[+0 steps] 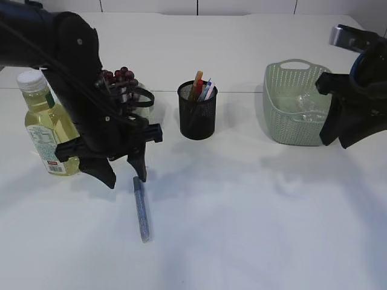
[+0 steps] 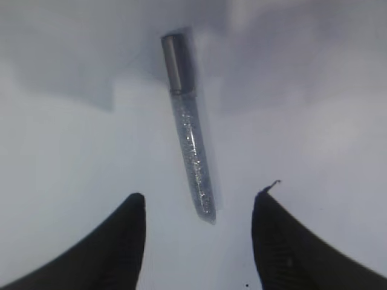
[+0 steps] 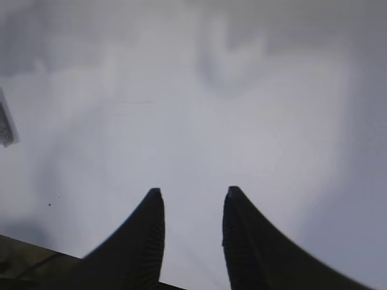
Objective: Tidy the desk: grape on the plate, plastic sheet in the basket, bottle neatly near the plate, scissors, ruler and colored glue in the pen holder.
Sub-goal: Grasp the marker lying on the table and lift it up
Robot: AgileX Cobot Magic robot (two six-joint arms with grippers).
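The colored glue (image 1: 141,208), a grey glittery tube with a dark cap, lies flat on the white table. My left gripper (image 1: 124,175) hangs open just above its far end. In the left wrist view the glue (image 2: 190,151) stretches away from the open left gripper (image 2: 199,202), its tip lying between the fingertips and touching neither. Grapes (image 1: 120,75) sit on a clear plate (image 1: 150,110), partly hidden by the left arm. The bottle (image 1: 45,127) of yellow liquid stands upright at the left. The pen holder (image 1: 198,112) contains several coloured items; scissors and ruler cannot be told apart. My right gripper (image 1: 335,142) is open and empty beside the basket (image 1: 296,112).
Crumpled clear plastic sheet (image 1: 305,103) lies inside the green basket. In the right wrist view the right gripper (image 3: 192,193) faces bare white table. The table's back edge runs behind the plate, pen holder and basket.
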